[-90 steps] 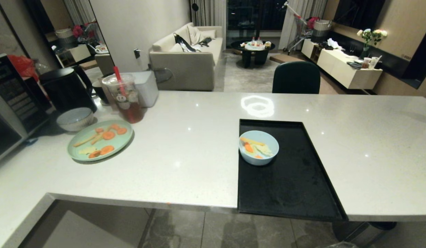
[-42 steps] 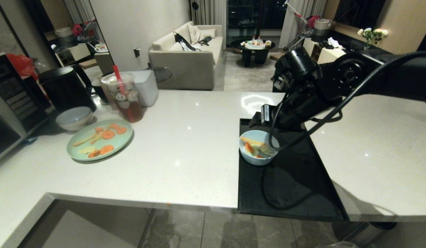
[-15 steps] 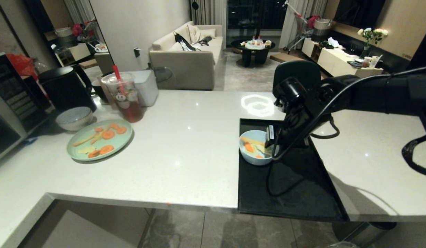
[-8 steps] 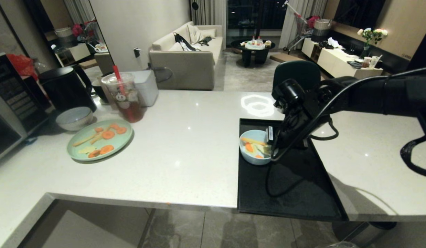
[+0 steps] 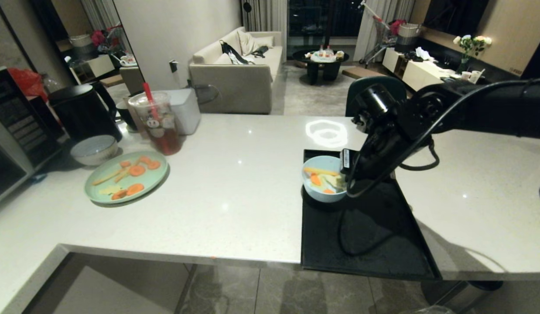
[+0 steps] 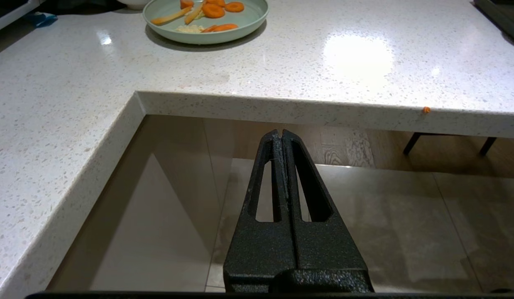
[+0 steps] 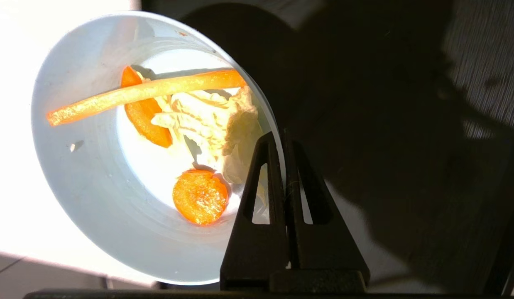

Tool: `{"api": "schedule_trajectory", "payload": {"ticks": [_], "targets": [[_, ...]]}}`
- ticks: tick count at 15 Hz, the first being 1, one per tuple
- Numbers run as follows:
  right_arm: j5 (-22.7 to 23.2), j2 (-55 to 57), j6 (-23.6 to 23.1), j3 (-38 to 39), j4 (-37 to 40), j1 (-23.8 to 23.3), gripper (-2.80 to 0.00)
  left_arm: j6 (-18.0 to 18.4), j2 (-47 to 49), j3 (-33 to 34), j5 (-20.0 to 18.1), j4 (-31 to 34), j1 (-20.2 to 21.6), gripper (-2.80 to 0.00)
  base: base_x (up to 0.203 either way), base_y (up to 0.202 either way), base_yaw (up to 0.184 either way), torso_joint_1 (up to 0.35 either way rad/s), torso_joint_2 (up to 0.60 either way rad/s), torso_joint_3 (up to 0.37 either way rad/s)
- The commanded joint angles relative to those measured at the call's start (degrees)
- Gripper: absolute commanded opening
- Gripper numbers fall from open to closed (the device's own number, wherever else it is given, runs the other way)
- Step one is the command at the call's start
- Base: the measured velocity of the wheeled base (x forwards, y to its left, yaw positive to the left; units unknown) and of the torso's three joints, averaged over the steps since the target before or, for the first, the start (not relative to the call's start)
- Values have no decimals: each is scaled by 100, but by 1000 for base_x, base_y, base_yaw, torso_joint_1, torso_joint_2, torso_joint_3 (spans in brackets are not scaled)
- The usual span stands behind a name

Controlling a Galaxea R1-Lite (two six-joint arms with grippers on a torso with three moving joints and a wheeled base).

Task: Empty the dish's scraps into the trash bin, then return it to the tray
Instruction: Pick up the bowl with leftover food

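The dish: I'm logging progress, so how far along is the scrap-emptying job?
Early. Done: the right gripper has shut on the dish's rim. In hand: the dish hangs just above the tray, the scraps still inside. Left: carry it to the trash bin, which no view clearly shows, tip the scraps out, and set it back on the tray. The left gripper is parked, shut, below the counter edge.

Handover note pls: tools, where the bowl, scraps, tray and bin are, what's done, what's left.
Right tool: shut on the rim of the dish, which hangs just above the tray at its far left corner.
Left tool: shut, empty, parked below the counter edge.
Scraps: all in the dish.
Trash bin: not clearly in view.
Done: the grasp.
Left: carry to the bin, tip out, set the dish back on the tray.
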Motion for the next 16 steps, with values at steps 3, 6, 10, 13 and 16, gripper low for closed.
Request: {"api": "schedule_trajectory", "payload": {"ticks": [3,6,10,13,16], "targets": [[-77,-987,166,371,40,291,-280,-2,6,0,2,-4,0,-280,0,0,0,0,0,0],[-575,-1763,450,1054,68,530,-280,-2,6,0,2,4,0,-280,0,0,0,0,0,0],[-1372,-3011,647,2547,56,831,-280,-2,5,0,2,5,0,-280,0,0,0,0,0,0],[-1910,-3776,1143,3523,48,1077,-280,-2,6,0,2,1,0,-280,0,0,0,0,0,0],[-2303,-4165,1587,4196,-61,1116,-280,-2,6,0,2,5,0,-280,0,0,0,0,0,0]]}}
